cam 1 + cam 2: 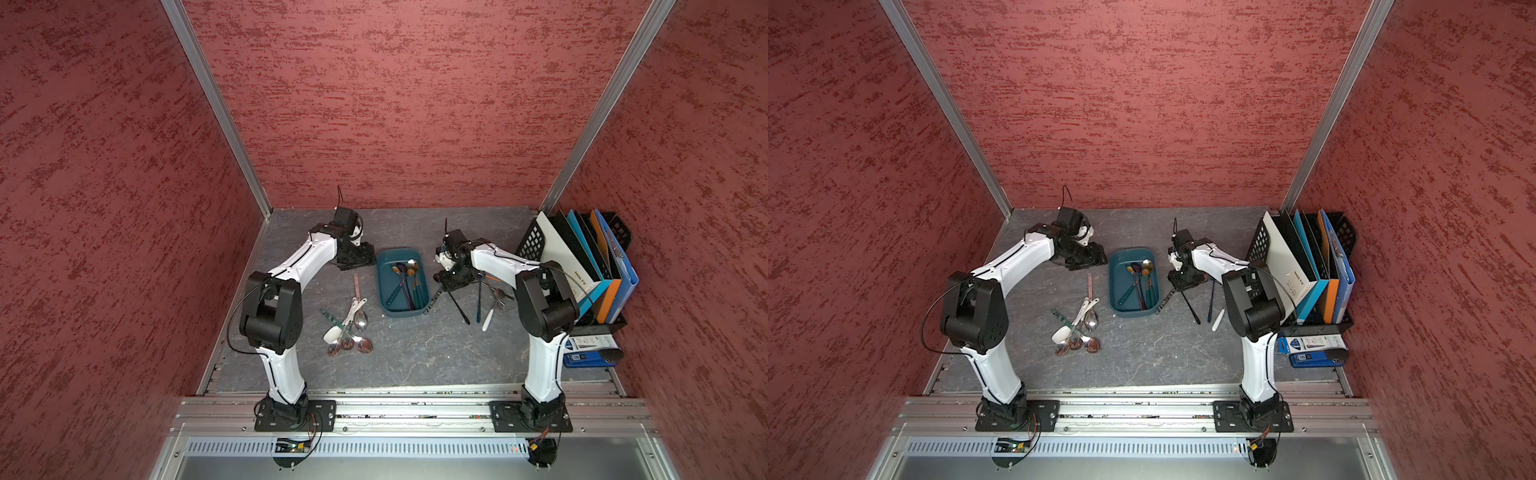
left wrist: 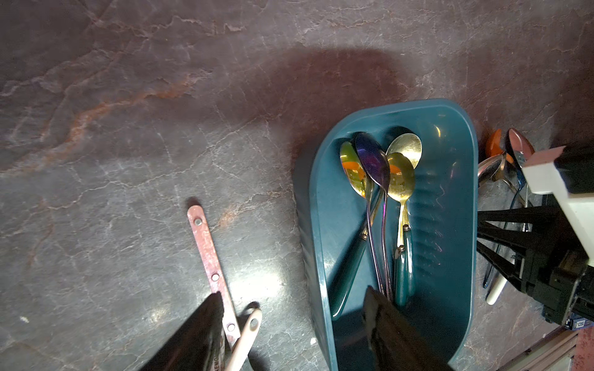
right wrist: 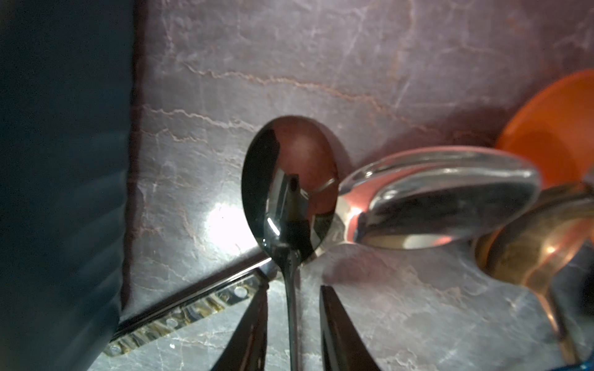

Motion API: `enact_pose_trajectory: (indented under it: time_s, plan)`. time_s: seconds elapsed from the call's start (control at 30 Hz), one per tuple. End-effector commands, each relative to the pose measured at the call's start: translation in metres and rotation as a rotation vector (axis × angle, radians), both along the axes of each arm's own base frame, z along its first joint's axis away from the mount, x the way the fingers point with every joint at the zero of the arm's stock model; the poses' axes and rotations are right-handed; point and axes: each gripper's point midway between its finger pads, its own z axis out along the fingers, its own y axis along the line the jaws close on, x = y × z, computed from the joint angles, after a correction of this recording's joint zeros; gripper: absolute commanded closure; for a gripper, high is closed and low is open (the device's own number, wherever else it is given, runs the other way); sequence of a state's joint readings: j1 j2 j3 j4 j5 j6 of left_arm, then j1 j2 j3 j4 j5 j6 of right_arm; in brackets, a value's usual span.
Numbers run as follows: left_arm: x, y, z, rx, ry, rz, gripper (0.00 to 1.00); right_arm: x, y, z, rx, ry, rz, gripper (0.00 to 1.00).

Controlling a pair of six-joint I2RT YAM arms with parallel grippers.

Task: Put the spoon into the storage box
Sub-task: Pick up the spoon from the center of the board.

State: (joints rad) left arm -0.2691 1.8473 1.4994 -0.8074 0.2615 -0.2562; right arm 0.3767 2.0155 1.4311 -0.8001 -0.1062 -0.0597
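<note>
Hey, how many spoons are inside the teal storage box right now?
5, bunched together in the storage box: a greenish-gold spoon, a purple spoon overlapping it, and a gold spoon partly covering a second gold spoon. Another is mostly hidden underneath.

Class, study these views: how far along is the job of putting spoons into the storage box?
Not done yet: five spoons lie in the shallow dark teal plastic storage box. In hand: the right gripper straddles the handle of a dark shiny metal spoon, not yet shut on it; the left gripper is open, empty. Left: a spoon cluster and more spoons outside the box.
</note>
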Motion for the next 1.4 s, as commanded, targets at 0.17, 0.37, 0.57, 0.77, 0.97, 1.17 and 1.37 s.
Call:
enact_pose_trajectory:
  time_s: [0.17, 0.37, 0.57, 0.77, 0.97, 1.17, 1.37]
  plan:
    - [0.004, 0.0, 0.01, -0.023, -0.023, -0.005, 0.28, -0.025, -0.015, -0.027, -0.049, 0.076, -0.022, 0.7]
    - [0.004, 0.0, 0.01, -0.023, -0.022, -0.006, 0.28, -0.023, -0.012, -0.028, -0.045, 0.089, -0.018, 0.76]
    - [0.007, 0.002, 0.012, -0.021, -0.028, -0.001, 0.28, -0.03, -0.013, -0.029, -0.051, 0.122, 0.004, 0.89]
    - [0.009, 0.006, 0.013, -0.025, -0.031, 0.009, 0.28, -0.028, -0.01, -0.021, -0.03, 0.103, 0.018, 0.96]
    - [0.013, 0.011, 0.015, -0.047, -0.038, 0.029, 0.28, -0.013, -0.004, 0.005, 0.003, 0.015, 0.014, 0.99]
    - [0.016, 0.017, 0.018, -0.062, -0.046, 0.047, 0.28, 0.0, 0.006, 0.036, 0.071, -0.06, -0.007, 1.0]
    - [0.016, 0.028, 0.017, -0.079, -0.049, 0.074, 0.28, 0.008, 0.01, 0.07, 0.109, -0.095, -0.077, 1.0]
